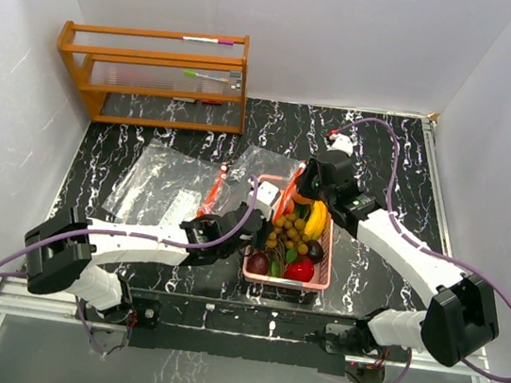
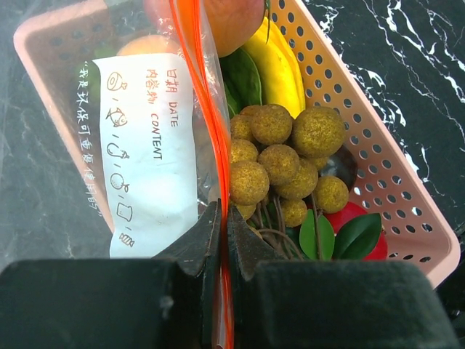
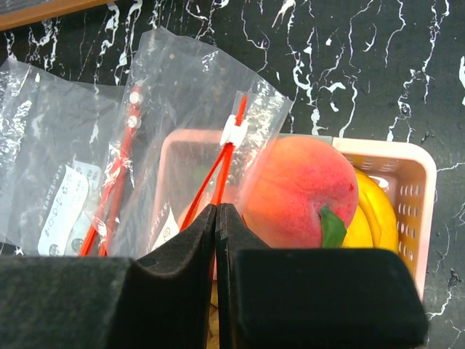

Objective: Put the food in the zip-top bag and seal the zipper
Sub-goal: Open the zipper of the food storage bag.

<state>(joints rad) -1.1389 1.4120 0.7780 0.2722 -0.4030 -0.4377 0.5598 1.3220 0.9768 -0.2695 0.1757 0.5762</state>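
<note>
white label (image 2: 149, 156) on zip-top bag (image 2: 205, 138) | "日期 DATE" | "内容物 CONTENT" | edge Chinese line illegible

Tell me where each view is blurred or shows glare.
Top external: sharp and evenly lit, with a pale sheen on the bag. Left wrist: the longans are crisp, but the left hand is dark and blurred near the lens. Right wrist: the right hand is likewise blurred, the peach is slightly soft, and the bag shows white highlights.
</note>
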